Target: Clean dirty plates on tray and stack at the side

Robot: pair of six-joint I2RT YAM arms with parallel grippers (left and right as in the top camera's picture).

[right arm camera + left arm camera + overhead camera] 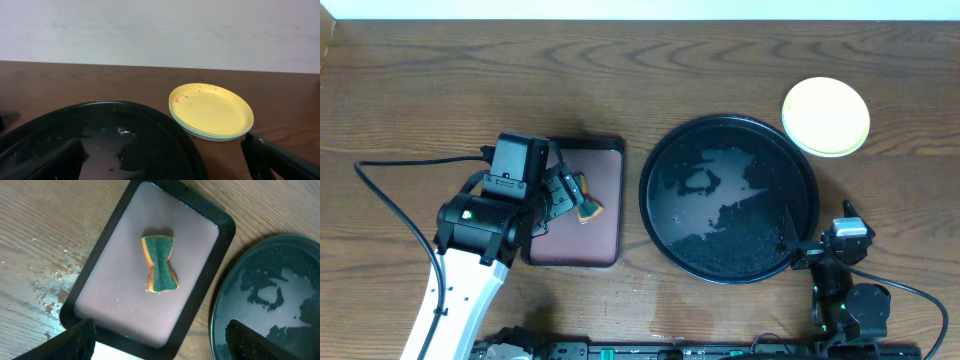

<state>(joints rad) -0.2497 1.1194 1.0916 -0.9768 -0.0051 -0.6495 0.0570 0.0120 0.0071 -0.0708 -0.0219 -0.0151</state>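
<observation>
The plates (826, 117) sit stacked on the bare wood beyond the tray's far right edge. A yellow one (211, 110) is on top, with pale mint rims under it and a faint reddish smear near its far rim. The round black tray (644, 195) holds only a wet, patchy film. My left gripper (563, 193) hangs open above a green-and-orange sponge (160, 263) lying on the small maroon tray (125, 280). My right gripper (810, 250) is open by the black tray's near right rim (165, 125), short of the stack, with nothing between its fingers.
Water drops (47, 287) speckle the wood left of the maroon tray. A black cable (390, 205) loops across the table at the left. The left arm's white link (455, 300) reaches in from the front edge.
</observation>
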